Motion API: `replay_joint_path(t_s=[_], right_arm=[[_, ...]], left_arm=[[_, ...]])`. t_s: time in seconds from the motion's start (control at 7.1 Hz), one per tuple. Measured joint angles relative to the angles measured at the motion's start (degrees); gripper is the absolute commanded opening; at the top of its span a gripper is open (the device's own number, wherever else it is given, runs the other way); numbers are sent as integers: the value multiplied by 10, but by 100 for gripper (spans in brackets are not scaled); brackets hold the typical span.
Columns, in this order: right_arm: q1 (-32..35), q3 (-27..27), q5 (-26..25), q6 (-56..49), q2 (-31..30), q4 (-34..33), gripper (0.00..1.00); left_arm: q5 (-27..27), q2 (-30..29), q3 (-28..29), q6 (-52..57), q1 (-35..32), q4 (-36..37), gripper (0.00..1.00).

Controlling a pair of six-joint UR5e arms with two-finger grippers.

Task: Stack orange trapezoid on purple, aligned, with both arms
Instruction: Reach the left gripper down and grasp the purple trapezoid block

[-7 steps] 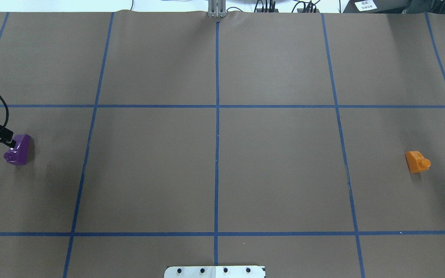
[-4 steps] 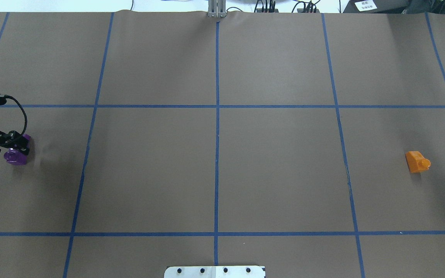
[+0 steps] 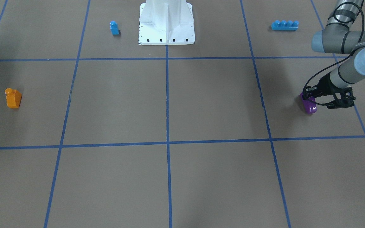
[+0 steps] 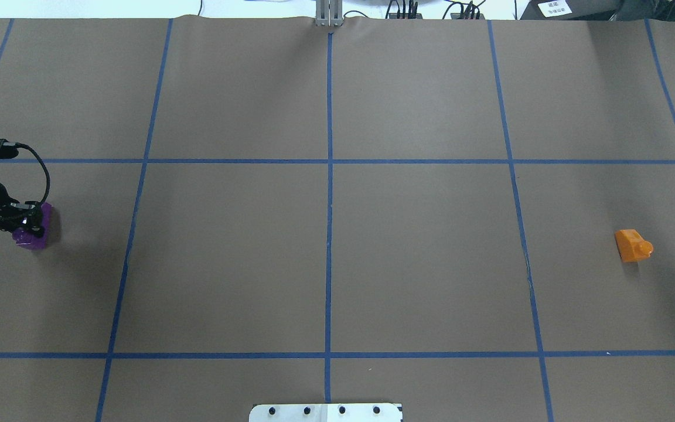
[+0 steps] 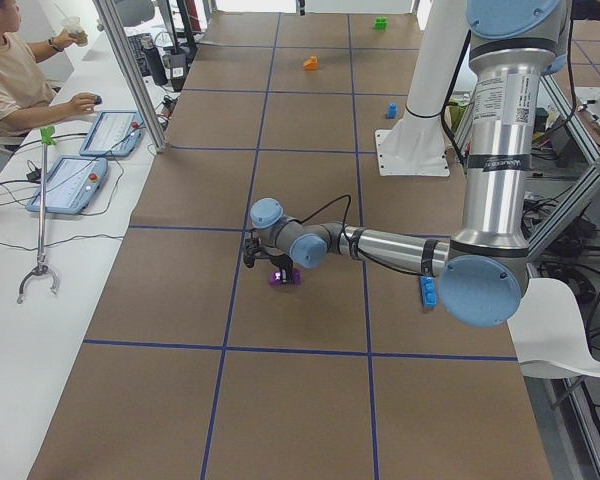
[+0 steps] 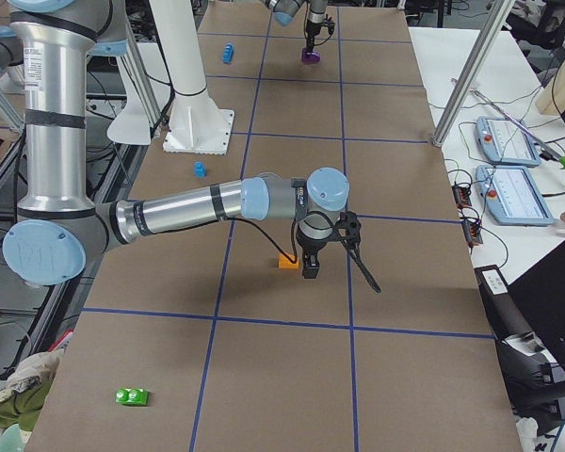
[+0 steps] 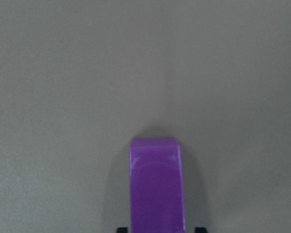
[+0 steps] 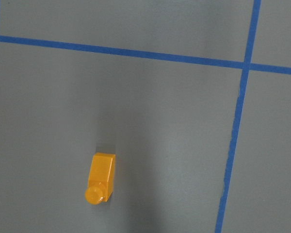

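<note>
The purple brick (image 4: 37, 233) lies on the brown mat at the far left, also seen in the front view (image 3: 310, 107). My left gripper (image 4: 26, 221) is down over it. In the left wrist view the purple brick (image 7: 156, 187) sits between my two fingertips (image 7: 121, 229), and the jaws are closed on it. The orange trapezoid (image 4: 633, 245) lies at the far right, stud pointing right, and shows in the right wrist view (image 8: 101, 178). My right gripper (image 6: 311, 269) hangs just beside it in the right side view only; I cannot tell its state.
A small blue single-stud brick (image 3: 114, 28) and a long blue four-stud brick (image 3: 284, 25) lie either side of the white base pedestal (image 3: 166, 23). A green brick (image 6: 132, 396) lies at the near right end. Operator consoles (image 5: 80, 175) line the far table side.
My left gripper has moved right from the mat's left edge and come down over the purple brick, now hiding its stud. The orange trapezoid has not moved.
</note>
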Motion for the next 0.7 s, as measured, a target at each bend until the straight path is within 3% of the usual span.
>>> replay_joint_path(t_s=[0.28,0.56,0.7], right_arm=[[0,-1,0,0,-2,10,100],[-6,-2,0,2,-3,13,100],[-9,-2,0,2,-2,13,100]], left_arm=[[1,-66,-32,-25,19,59,0],[12,-202,-71,-80,82,209,0],[34,-263,-72,-115,129,243,0]])
